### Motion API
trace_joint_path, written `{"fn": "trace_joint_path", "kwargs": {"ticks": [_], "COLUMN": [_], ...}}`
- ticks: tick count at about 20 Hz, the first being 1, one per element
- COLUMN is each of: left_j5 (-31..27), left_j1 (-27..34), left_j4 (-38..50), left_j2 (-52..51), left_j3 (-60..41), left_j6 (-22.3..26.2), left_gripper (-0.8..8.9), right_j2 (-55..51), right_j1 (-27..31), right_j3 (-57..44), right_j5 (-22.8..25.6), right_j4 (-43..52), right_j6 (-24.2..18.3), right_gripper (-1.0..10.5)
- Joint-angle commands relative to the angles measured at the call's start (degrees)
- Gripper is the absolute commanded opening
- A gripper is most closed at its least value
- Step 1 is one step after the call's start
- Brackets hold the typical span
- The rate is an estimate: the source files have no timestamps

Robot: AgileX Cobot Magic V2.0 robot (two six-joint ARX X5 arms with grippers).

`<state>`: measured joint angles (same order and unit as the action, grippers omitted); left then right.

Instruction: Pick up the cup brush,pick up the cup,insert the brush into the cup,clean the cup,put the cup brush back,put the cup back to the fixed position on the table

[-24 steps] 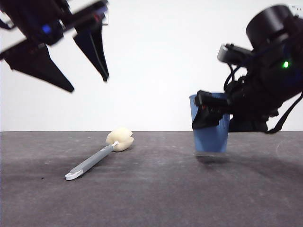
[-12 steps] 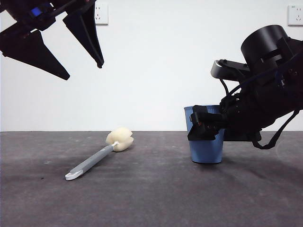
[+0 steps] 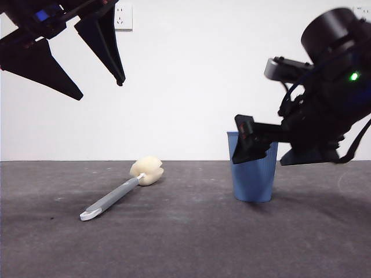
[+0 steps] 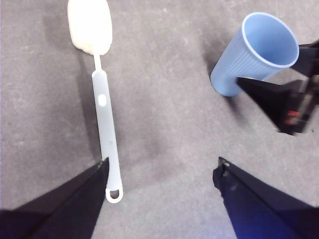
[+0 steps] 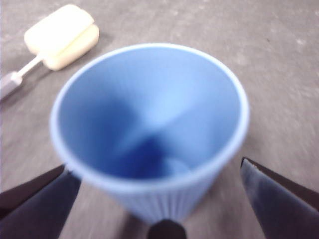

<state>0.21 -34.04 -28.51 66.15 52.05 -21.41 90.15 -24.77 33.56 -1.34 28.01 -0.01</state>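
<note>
The blue ribbed cup (image 3: 254, 182) stands upright on the table (image 3: 185, 243), right of centre. My right gripper (image 3: 250, 145) is open at rim height, one jaw on each side of the cup (image 5: 149, 124) and not touching it. The cup brush (image 3: 113, 197) lies flat on the table to the left, its pale yellow sponge head (image 3: 146, 169) toward the back and its white tip toward the front. My left gripper (image 3: 98, 90) hangs open high above the brush (image 4: 105, 124), holding nothing. The left wrist view also shows the cup (image 4: 254, 55).
A white wall with two sockets (image 3: 123, 16) (image 3: 360, 11) closes off the back. Bare dark grey table lies between brush and cup and in front of both.
The right gripper lowered the cup onto the table, then opened and rose to the rim. The left gripper rose a little.
</note>
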Motion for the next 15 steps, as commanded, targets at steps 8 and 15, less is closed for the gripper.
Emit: {"fn": "trace_joint_path", "kwargs": {"ticks": [8,15], "left_j5": [0.4,6.6], "left_j1": [-0.1,-0.1], "left_j4": [-9.8,-11.0], "left_j2": [-0.2,-2.6], "left_j3": [-0.4,-0.4], "left_j6": [9.6,10.3], "left_gripper": [3.41,-0.08], "right_j2": [-32.0,-50.6], "right_j1": [-6.7,-8.0], "right_j3": [-0.3,0.5], "right_j5": [-3.6,-13.7], "right_j4": [-42.4,-55.2], "right_j6": [11.7,18.1], "right_gripper": [5.5,-0.1]}}
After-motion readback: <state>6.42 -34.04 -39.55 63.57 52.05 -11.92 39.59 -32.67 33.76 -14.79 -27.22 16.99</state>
